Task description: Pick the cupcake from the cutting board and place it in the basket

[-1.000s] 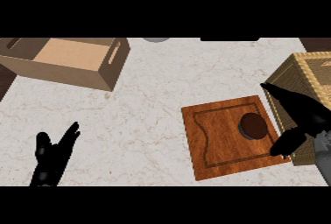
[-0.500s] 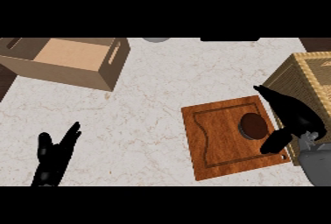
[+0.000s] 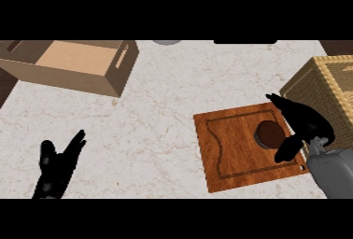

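Observation:
The cupcake (image 3: 270, 133), a dark brown round seen from above, sits on the right half of the wooden cutting board (image 3: 234, 154). My right hand (image 3: 305, 122) hovers at the cupcake's right side, fingers stretched past it toward the far edge and thumb hanging by its near side, open and not closed round it. The woven basket (image 3: 331, 88) stands just right of the board, partly cut by the view's edge. My left hand (image 3: 56, 165) rests open at the lower left, fingers up.
A cardboard box (image 3: 72, 63) with an open top stands at the far left of the marble counter. A small grey object (image 3: 166, 42) peeks in at the far edge. Bare counter lies between box and board.
My right hand has slid left and nearer over the board's right edge, coming up against the cupcake, with its forearm now showing at the lower right. The left hand has stayed still.

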`<act>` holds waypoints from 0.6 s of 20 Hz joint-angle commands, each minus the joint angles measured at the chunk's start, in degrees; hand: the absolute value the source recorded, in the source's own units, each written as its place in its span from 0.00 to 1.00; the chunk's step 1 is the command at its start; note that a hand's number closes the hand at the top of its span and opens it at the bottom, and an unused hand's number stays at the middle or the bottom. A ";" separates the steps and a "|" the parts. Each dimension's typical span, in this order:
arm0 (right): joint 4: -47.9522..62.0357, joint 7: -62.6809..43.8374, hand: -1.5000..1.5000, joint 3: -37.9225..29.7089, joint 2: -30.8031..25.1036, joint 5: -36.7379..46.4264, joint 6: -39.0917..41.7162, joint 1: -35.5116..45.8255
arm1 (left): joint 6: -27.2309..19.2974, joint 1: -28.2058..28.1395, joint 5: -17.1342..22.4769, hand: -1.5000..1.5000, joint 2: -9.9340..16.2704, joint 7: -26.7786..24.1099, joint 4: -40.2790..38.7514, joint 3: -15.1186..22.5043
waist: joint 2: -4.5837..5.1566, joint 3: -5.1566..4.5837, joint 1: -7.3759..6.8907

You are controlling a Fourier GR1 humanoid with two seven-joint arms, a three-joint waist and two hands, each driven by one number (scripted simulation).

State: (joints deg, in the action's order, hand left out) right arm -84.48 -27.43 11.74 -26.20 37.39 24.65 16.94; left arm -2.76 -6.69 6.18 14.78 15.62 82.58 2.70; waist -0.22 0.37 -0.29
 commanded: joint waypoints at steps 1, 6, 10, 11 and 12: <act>-0.96 -2.54 0.00 1.99 2.12 3.12 1.11 -1.94 | 0.33 0.21 -0.90 0.50 -2.57 -2.80 -5.16 0.34 | 0.21 -0.39 0.29; 7.66 1.09 0.00 1.21 5.12 6.14 -2.99 -0.93 | 2.14 -4.51 -0.72 0.50 -0.70 0.10 0.87 -0.19 | 0.24 -0.35 -0.21; 4.26 5.66 0.00 -1.75 1.17 5.54 -0.22 -3.55 | 3.50 -2.94 -0.60 0.50 -1.63 -4.26 -4.15 -2.36 | 0.21 -0.37 0.22; 7.45 6.33 0.00 -1.36 3.31 7.17 -2.35 -2.24 | 0.97 0.96 -2.38 0.50 -2.36 0.06 -4.02 -2.00 | 0.25 -0.36 0.18; 4.03 2.70 0.00 -1.59 4.81 6.52 0.59 -1.69 | 2.72 -3.03 -0.78 0.50 -1.13 1.13 1.14 -2.82 | 0.18 -0.36 0.07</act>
State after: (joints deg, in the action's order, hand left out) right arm -79.77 -24.61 10.90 -22.83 43.03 24.45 15.41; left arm -0.83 -7.40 5.02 13.85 14.71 82.69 0.58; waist -0.30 0.45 -0.18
